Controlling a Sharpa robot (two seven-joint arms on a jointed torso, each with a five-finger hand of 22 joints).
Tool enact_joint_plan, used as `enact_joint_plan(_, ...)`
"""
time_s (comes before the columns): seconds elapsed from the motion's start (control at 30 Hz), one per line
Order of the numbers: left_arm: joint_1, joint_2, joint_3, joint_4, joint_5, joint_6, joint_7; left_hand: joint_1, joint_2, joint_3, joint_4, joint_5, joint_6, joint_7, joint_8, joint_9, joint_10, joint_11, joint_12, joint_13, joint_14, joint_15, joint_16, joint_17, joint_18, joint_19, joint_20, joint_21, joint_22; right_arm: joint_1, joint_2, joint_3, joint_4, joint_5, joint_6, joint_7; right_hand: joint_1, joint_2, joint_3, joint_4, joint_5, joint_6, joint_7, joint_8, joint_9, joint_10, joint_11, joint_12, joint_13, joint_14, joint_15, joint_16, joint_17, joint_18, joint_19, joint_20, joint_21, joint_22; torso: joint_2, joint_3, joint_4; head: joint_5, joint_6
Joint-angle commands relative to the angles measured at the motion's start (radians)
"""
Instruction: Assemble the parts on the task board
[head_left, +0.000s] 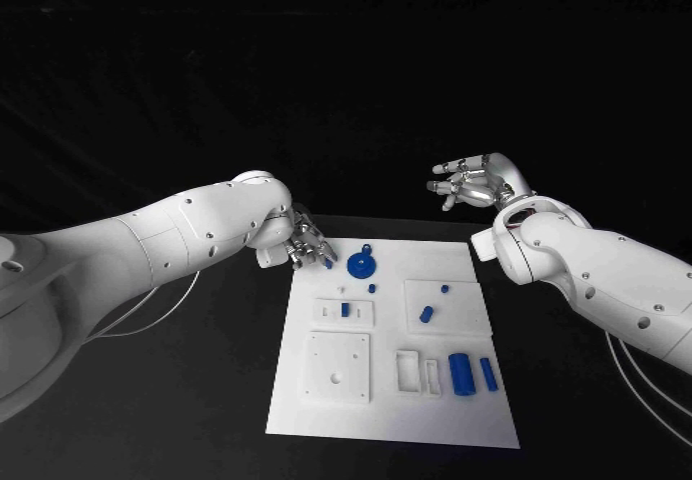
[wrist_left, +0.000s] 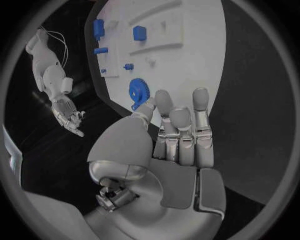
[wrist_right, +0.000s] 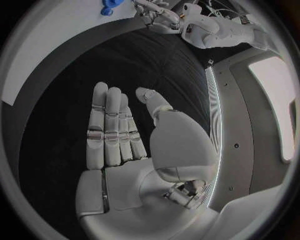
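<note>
The white task board (head_left: 387, 405) lies in the middle of the black table. A blue gear-like disc (head_left: 362, 264) sits near its far left corner. My left hand (head_left: 306, 245) hovers just left of that disc, fingers closed on a small blue peg; the left wrist view shows the fingers (wrist_left: 180, 131) straight, with the disc (wrist_left: 139, 91) just beyond their tips. My right hand (head_left: 473, 182) is raised beyond the board's far right corner, open and empty; its palm (wrist_right: 122, 135) is flat. A blue cylinder (head_left: 462, 373) and a blue bar (head_left: 489, 373) lie at the board's near right.
Small blue pegs (head_left: 372, 288) (head_left: 444, 290) and a short blue piece (head_left: 427, 314) stand mid-board. A white square plate (head_left: 338, 367) and a slotted white block (head_left: 420, 371) sit on the near half. Thin cables (head_left: 144, 310) hang by the left arm.
</note>
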Motion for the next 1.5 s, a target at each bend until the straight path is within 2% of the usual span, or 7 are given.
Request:
enact_joint_plan(0.03,-0.003,-0.003,-0.001,0.007,0.027,0.005,0.006,0.020,0.008,0.014,-0.012,0.018,-0.015,-0.013,0.044,0.114,0.044,-0.009,0.008,-0.001,0.001,-0.007,0.005,0.002,-0.004,-0.008,-0.004,0.007,0.018,0.000,0.002,0.000,-0.001,-0.008,0.016,0.006,-0.013,-0.001,0.008,0.002,0.006,-0.003,0.007,-0.002,0.000,-0.007,-0.002,-0.002,-0.001,-0.006,0.002,-0.005,-0.001,-0.012,-0.008,0.003,0.005,0.002,0.000,0.0001,0.0005,0.001,-0.002)
enact_joint_plan(0.13,-0.003,-0.009,-0.001,0.014,0.038,-0.001,0.006,0.028,0.005,0.052,-0.031,0.063,-0.022,-0.017,0.100,0.215,0.046,-0.012,0.020,-0.004,0.008,-0.007,0.009,0.005,0.002,-0.006,-0.001,0.016,0.019,-0.001,0.002,0.000,-0.002,-0.008,0.017,0.006,-0.013,-0.001,0.008,0.002,0.006,-0.003,0.007,-0.002,0.000,-0.007,-0.002,-0.002,-0.001,-0.006,0.002,-0.005,-0.001,-0.012,-0.008,0.003,0.005,0.002,0.000,0.0002,0.0007,0.001,-0.002)
enact_joint_plan(0.33,-0.003,-0.025,-0.001,0.034,0.094,-0.026,-0.003,0.006,-0.004,0.100,-0.041,0.091,-0.031,-0.021,0.116,0.301,0.048,-0.016,0.047,-0.033,0.017,-0.007,0.018,0.016,0.012,-0.007,0.003,0.038,0.019,-0.001,0.002,0.000,-0.002,-0.008,0.017,0.006,-0.013,-0.001,0.008,0.002,0.006,-0.003,0.007,-0.002,0.000,-0.007,-0.002,-0.002,-0.001,-0.006,0.002,-0.005,-0.001,-0.012,-0.008,0.003,0.005,0.002,-0.001,0.0005,0.0011,0.002,-0.002)
enact_joint_plan(0.63,-0.002,-0.064,0.000,0.101,0.148,-0.063,-0.013,-0.008,-0.012,0.117,-0.047,0.122,-0.030,-0.023,0.132,0.317,0.048,-0.019,0.073,-0.083,0.025,-0.007,0.026,0.033,0.019,-0.011,0.008,0.056,0.018,-0.001,-0.001,0.000,-0.001,-0.008,0.018,0.006,-0.015,-0.001,0.007,0.003,0.006,-0.002,0.007,-0.002,0.000,-0.007,-0.002,-0.002,0.000,-0.006,0.002,-0.005,-0.001,-0.013,-0.008,0.003,0.005,0.001,-0.001,0.0010,0.0015,0.002,-0.004)
enact_joint_plan(1.07,0.001,-0.192,0.002,0.312,0.156,-0.153,-0.020,-0.010,-0.022,0.120,-0.051,0.139,-0.018,-0.027,0.140,0.311,0.049,-0.020,0.094,-0.117,0.038,-0.005,0.036,0.049,0.033,-0.007,0.021,0.063,0.018,-0.005,-0.008,0.000,-0.003,-0.007,0.020,0.005,-0.015,-0.001,0.007,0.003,0.006,-0.002,0.007,-0.002,0.000,-0.007,-0.002,-0.002,0.000,-0.006,0.002,-0.005,-0.001,-0.013,-0.008,0.003,0.005,0.001,-0.007,0.0016,0.0027,0.004,-0.010)
enact_joint_plan(1.3,0.003,-0.270,-0.001,0.428,0.133,-0.214,-0.011,-0.015,-0.035,0.123,-0.052,0.170,-0.005,-0.031,0.147,0.309,0.050,-0.023,0.114,-0.143,0.049,-0.005,0.050,0.068,0.043,-0.004,0.028,0.074,0.019,-0.011,-0.016,0.000,-0.005,-0.004,0.020,0.004,-0.016,-0.001,0.006,0.004,0.007,-0.003,0.007,-0.002,0.000,-0.008,-0.002,-0.001,0.000,-0.006,0.002,-0.005,-0.001,-0.013,-0.007,0.003,0.004,-0.001,-0.015,0.0019,0.0062,0.000,-0.018)
enact_joint_plan(1.5,0.003,-0.323,-0.007,0.513,0.096,-0.280,0.011,-0.021,-0.051,0.137,-0.055,0.238,0.000,-0.033,0.156,0.309,0.050,-0.025,0.128,-0.182,0.053,-0.006,0.054,0.074,0.052,-0.005,0.033,0.085,0.019,-0.020,-0.021,0.000,-0.006,-0.002,0.020,0.003,-0.016,-0.001,0.006,0.004,0.007,-0.003,0.007,-0.002,0.000,-0.008,-0.002,-0.001,0.000,-0.006,0.002,-0.005,-0.001,-0.013,-0.007,0.003,0.004,-0.001,-0.019,0.0002,0.0082,-0.002,-0.023)
